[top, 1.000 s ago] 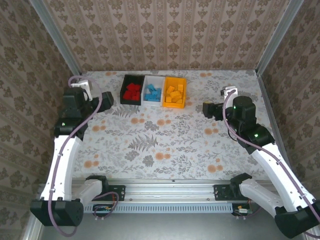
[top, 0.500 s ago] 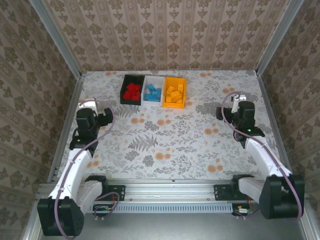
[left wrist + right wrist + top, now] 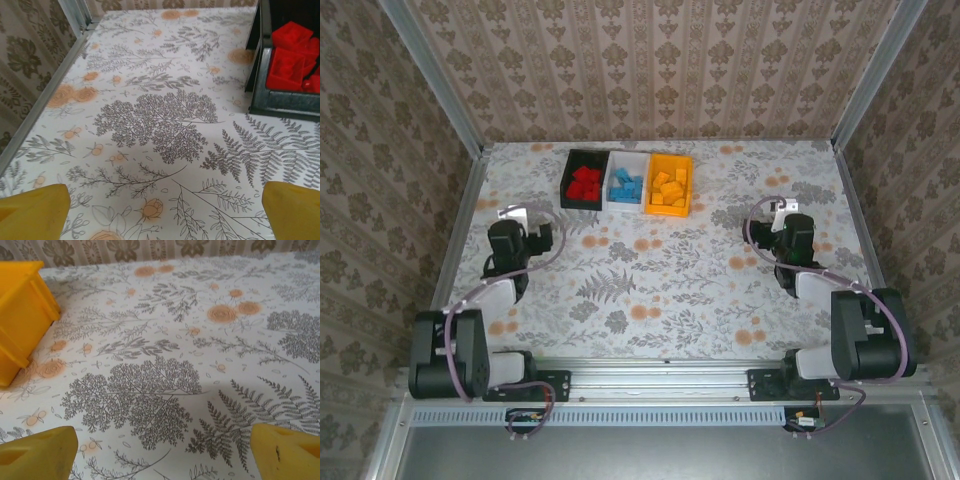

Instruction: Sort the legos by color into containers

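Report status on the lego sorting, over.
Left hand open, empty. Right hand open, empty. Red legos in black bin, blue legos in white bin, yellow legos in orange bin. Nothing in the way.

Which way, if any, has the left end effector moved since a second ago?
Yes: left end effector drew back from the black bin, toward the arm's base.

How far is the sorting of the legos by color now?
Done: the red legos lie in the black bin, the blue legos in the white bin, the yellow legos in the orange bin. In hand: nothing; the left hand and the right hand stand open and empty. Left: seemingly nothing, since every lego I can see is in a bin.
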Controlling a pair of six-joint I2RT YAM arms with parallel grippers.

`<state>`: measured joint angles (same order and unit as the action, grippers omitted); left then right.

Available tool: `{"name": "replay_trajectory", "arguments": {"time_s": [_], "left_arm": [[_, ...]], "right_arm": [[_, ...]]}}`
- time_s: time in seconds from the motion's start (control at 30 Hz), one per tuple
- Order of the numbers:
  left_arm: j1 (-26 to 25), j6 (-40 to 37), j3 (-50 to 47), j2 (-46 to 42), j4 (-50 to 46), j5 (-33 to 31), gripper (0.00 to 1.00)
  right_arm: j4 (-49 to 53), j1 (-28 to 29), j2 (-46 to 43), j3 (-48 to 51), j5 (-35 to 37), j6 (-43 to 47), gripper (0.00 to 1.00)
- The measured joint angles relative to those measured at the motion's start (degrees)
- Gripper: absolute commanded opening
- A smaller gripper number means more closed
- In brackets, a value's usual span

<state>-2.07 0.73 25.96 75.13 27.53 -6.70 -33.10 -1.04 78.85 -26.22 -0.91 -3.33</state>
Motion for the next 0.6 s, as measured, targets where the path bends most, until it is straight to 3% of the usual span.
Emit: {"name": "replay_trajectory", "arguments": {"time_s": [0.3,0.6], "left_arm": [[0.24,-2.84,-1.33,10.95,14.10,4.17,1.00],[0.31,-2.89,-4.98,13.00,22.27,1.64,1.00]], "right_arm": [[-11.63,0.00,4.35,4.17,-0.50,0.42,0.91],[-19.19,0.07,8.28,7.15,-0.50,0.42,0.92]]}}
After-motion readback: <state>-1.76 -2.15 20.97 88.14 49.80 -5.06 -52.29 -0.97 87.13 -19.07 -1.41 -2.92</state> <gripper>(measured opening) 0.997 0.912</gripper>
